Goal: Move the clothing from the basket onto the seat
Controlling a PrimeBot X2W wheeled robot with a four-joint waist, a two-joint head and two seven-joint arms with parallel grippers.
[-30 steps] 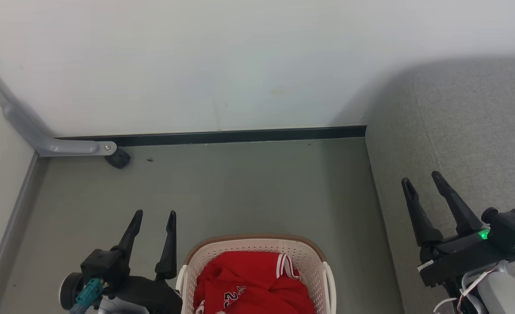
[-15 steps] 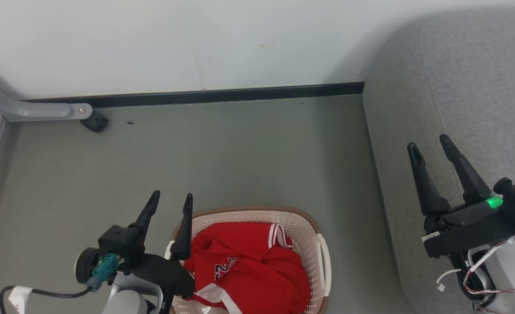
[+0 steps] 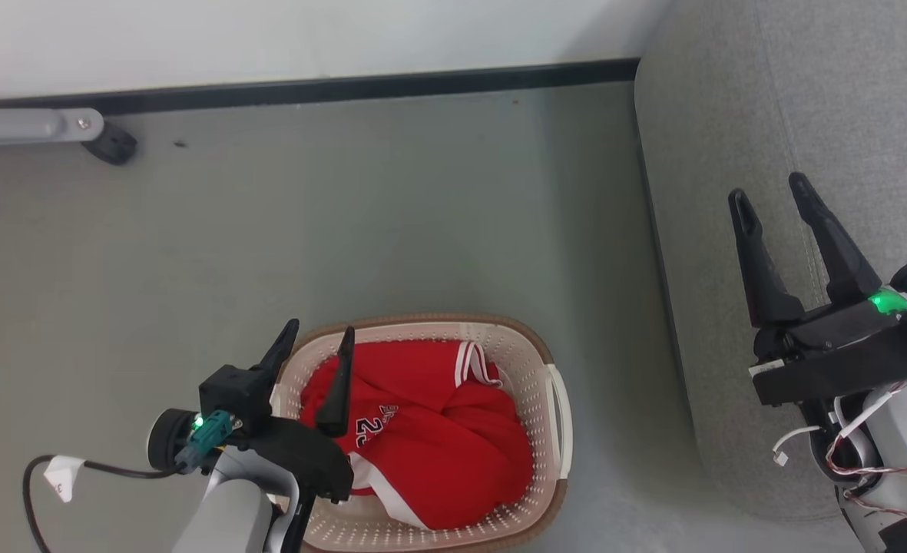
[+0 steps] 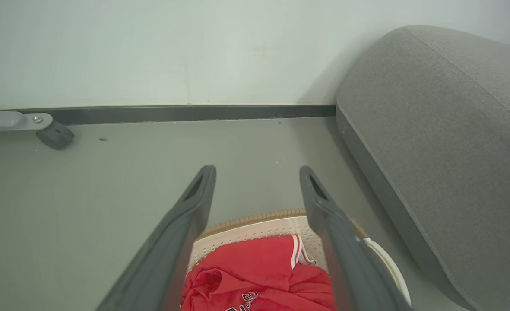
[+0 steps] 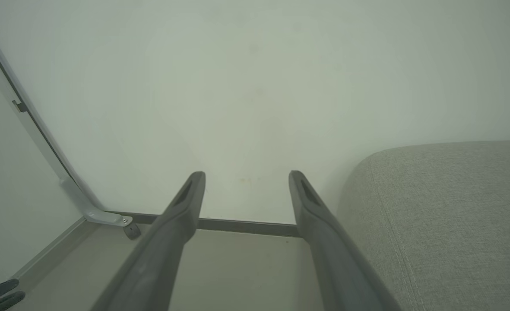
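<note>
Left end effector [image 3: 320,328] above crumpled red clothing [image 3: 438,445] (white-striped trim).

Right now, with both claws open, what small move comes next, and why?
Probably lower the left claw onto the red clothing. It hangs open above the left side of the basket, one finger over the fabric, holding nothing, and the pile lies inside. The right claw is open over the seat, farther off.
</note>
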